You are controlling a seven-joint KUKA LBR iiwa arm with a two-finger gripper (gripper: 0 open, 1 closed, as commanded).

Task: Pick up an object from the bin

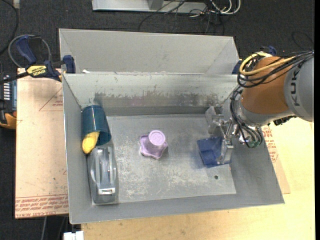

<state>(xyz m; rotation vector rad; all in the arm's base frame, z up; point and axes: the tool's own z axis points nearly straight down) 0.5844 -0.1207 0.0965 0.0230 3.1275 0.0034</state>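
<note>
At the right of the bin (165,181), the hand (225,148) is low against a dark blue, blocky thing (206,154) on the floor. Cannot tell if the hand is open or closed; its tip is hard to make out. Grey arm (300,91) reads "KU", the rest cut off. Centre: lilac plastic cup (153,144). Left wall: teal cup (95,121) on its side, yellow piece (89,143) at its mouth, clear plastic dispenser (102,176) just below.

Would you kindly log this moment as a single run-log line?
end effector: over blue object, right side of bin | grasp: unclear | lilac cup: centre
</note>
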